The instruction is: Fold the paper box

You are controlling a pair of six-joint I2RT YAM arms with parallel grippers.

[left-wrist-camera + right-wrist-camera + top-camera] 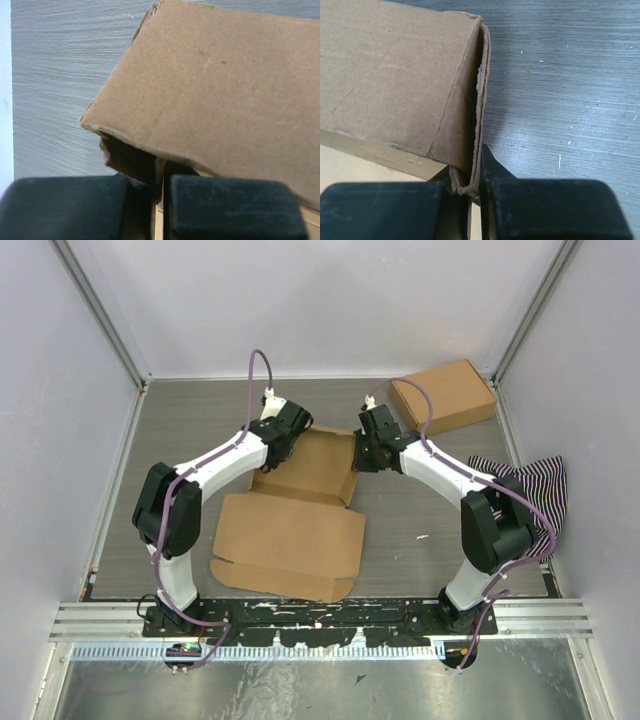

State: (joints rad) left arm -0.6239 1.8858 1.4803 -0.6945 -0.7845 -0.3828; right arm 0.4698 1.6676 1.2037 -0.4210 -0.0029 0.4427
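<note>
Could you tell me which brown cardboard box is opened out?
The paper box in the middle, its panels and flaps spread open; the far-right carton is closed up.

a flat brown carton lies at the far right; a striped cloth sits bunched nearer.

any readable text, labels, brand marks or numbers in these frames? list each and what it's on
No text can be read in any of the three views.
paper box: plain brown cardboard, no print; the wrist close-ups show bare board too.
flat carton: no print on the face that shows.
striped cloth: black-and-white stripes only, no lettering.
</note>
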